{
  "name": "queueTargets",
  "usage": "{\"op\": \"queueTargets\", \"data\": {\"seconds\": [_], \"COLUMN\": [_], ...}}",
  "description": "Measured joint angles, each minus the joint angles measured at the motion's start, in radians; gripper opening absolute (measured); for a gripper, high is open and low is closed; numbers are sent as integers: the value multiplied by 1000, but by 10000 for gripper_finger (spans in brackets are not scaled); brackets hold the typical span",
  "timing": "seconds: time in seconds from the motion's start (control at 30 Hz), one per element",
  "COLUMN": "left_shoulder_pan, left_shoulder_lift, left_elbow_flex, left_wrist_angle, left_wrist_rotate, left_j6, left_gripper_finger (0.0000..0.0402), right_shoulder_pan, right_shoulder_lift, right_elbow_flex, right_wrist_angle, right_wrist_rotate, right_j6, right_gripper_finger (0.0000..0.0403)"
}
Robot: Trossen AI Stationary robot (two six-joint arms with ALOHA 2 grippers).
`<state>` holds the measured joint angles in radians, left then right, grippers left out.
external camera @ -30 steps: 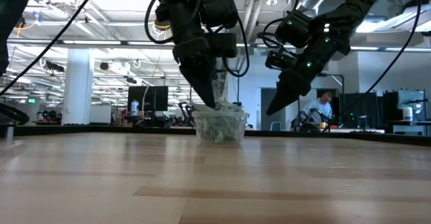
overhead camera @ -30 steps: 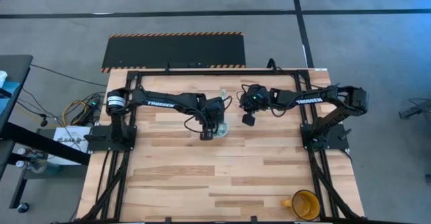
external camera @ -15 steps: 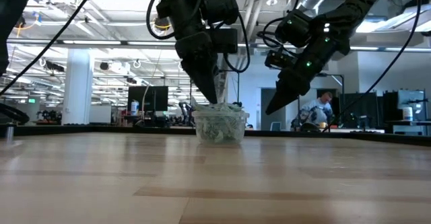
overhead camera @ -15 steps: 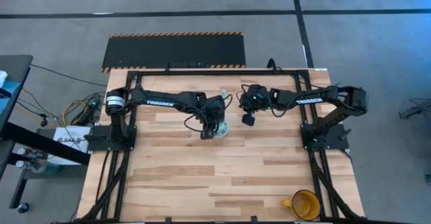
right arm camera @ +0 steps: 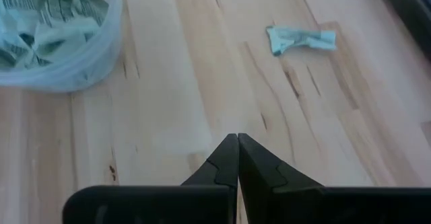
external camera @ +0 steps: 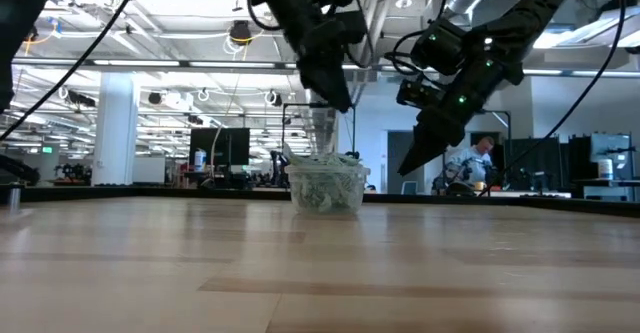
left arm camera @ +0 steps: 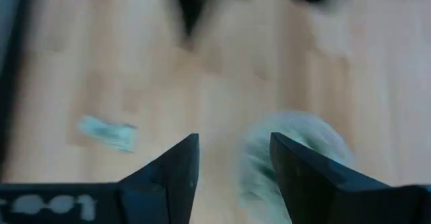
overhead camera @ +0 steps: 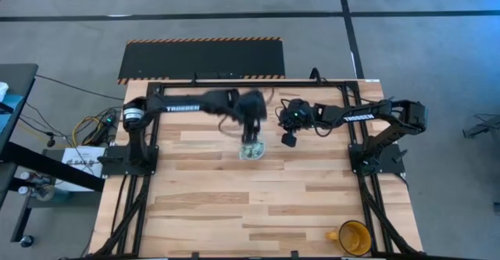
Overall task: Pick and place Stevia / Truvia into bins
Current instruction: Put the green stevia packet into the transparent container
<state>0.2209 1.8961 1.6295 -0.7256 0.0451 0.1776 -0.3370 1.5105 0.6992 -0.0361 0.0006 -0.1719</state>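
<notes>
The bin, a clear plastic cup [overhead camera: 251,151] [external camera: 325,185] filled with pale green sachets, stands on the wooden table near its far middle. My left gripper [external camera: 340,101] [left arm camera: 232,163] hangs open above the cup, clear of it, with nothing between its fingers. One loose Stevia sachet [left arm camera: 108,133] [right arm camera: 300,39] lies flat on the table beyond the cup. My right gripper [overhead camera: 287,139] [right arm camera: 237,138] hovers shut to the right of the cup [right arm camera: 54,35], pointing down at bare wood.
A yellow-orange mug [overhead camera: 353,236] stands at the near right corner of the table. Black frame rails [overhead camera: 234,82] run along the table's far edge and both sides. Bare wood lies between the cup and the near edge.
My left gripper has risen out of the cup's mouth and swung toward the table's far edge, moving fast enough to blur. The cup has stayed in place with its sachets.
</notes>
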Motion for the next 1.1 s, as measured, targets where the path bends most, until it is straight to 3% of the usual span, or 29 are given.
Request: {"op": "queueTargets", "data": {"seconds": [0.17,0.37,0.73,1.1], "left_shoulder_pan": [153,268,281,296], "left_shoulder_lift": [2,5,24,186], "left_elbow_flex": [33,6,7,14], "left_wrist_angle": [120,149,184,179], "left_wrist_rotate": [65,1,71,62], "left_j6": [-164,-375,-420,-513], "left_gripper_finger": [182,183,183,183], "right_shoulder_pan": [-6,-6,-6,-6], "right_shoulder_lift": [0,0,0,0], "right_elbow_flex": [-13,-13,-13,-13], "right_wrist_angle": [-1,0,34,35], "right_wrist_rotate": [1,1,1,0], "right_j6": [8,16,49,68], "right_gripper_finger": [0,0,0,0]}}
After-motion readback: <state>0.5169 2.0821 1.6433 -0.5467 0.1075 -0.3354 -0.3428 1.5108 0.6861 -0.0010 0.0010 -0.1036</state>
